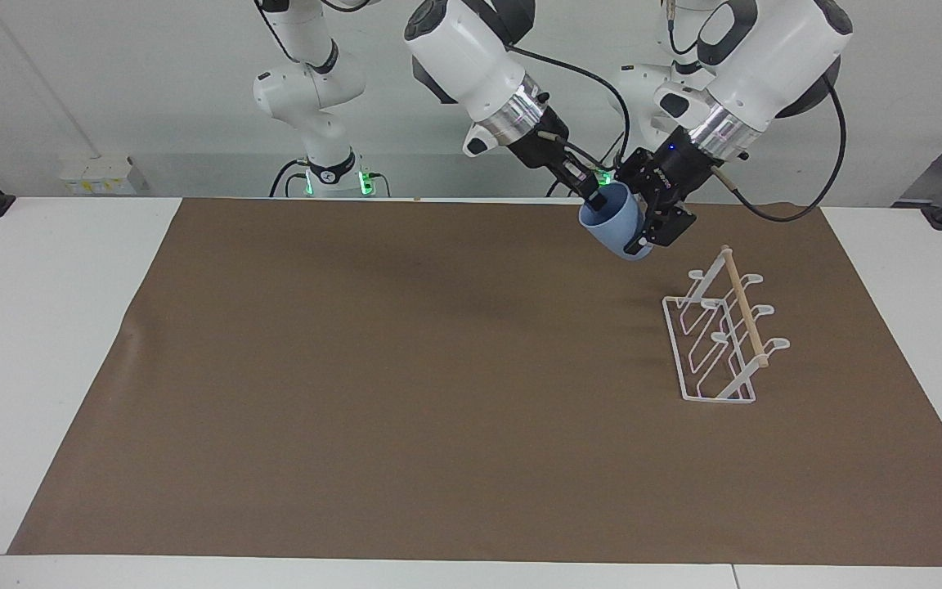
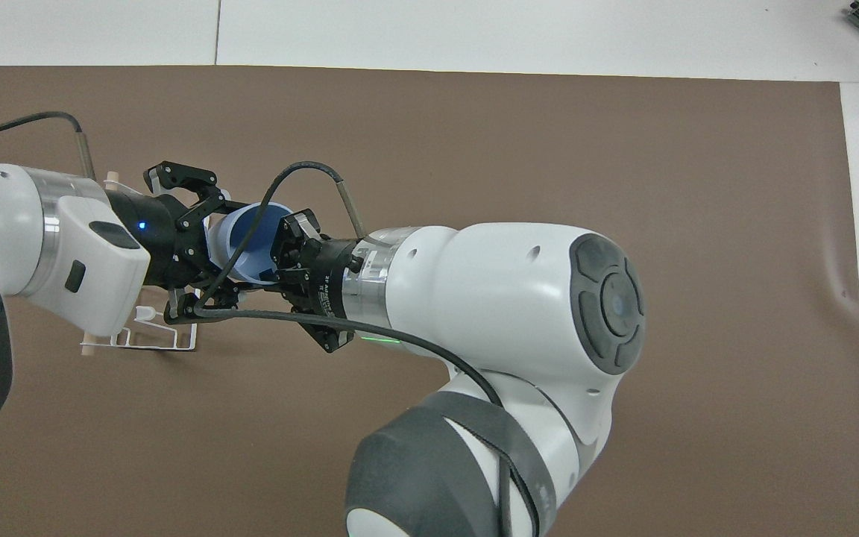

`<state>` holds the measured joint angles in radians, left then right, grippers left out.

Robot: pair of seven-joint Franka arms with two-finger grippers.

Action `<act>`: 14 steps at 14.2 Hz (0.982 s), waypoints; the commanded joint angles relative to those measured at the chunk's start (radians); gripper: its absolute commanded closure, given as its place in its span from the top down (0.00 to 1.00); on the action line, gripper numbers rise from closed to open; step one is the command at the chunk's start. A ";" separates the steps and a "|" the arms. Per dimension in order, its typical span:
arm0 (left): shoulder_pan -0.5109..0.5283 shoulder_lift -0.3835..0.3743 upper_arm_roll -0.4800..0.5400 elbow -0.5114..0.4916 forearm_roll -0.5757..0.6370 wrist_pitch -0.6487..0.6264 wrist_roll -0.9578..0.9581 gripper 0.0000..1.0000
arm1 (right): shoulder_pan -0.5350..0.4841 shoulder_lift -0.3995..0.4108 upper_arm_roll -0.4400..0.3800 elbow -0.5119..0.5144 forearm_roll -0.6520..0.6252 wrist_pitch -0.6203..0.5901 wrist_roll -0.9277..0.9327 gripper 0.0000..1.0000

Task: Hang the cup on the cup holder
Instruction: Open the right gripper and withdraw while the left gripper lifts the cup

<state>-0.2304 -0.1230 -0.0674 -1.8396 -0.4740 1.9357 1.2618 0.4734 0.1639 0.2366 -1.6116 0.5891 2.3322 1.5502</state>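
Note:
The light-blue cup point(image 1: 612, 231) point(image 2: 249, 240) hangs tilted in the air over the brown mat, with its mouth toward the right arm. My right gripper point(image 1: 599, 199) point(image 2: 280, 255) is shut on the cup's rim, one finger inside the mouth. My left gripper point(image 1: 648, 231) point(image 2: 222, 250) clasps the cup's lower body from the base end, its fingers against both sides. The white wire cup holder point(image 1: 720, 348) point(image 2: 152, 340) with its wooden dowel stands on the mat toward the left arm's end. In the overhead view the left arm covers most of it.
The brown mat point(image 1: 405, 393) covers most of the white table point(image 1: 38, 327). Black cables loop from both wrists close to the cup. The right arm's big elbow fills the middle of the overhead view.

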 commanded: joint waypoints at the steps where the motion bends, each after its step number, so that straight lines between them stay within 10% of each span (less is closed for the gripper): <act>1: -0.010 -0.001 0.015 0.005 -0.009 -0.029 -0.024 0.00 | -0.009 0.014 0.010 0.030 -0.011 0.018 0.016 0.00; 3: -0.004 0.000 0.018 0.009 -0.008 -0.029 -0.024 0.00 | -0.009 0.014 0.010 0.029 -0.011 0.018 0.016 0.00; 7: 0.008 0.002 0.017 0.017 0.034 -0.037 -0.022 0.00 | -0.012 0.014 0.009 0.030 -0.009 0.018 0.016 0.32; 14: 0.013 0.032 0.020 0.066 0.266 -0.026 -0.035 0.00 | -0.033 0.014 0.004 0.032 -0.018 0.016 0.010 0.43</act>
<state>-0.2256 -0.1192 -0.0469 -1.8301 -0.2937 1.9215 1.2498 0.4617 0.1661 0.2333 -1.5983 0.5891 2.3429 1.5506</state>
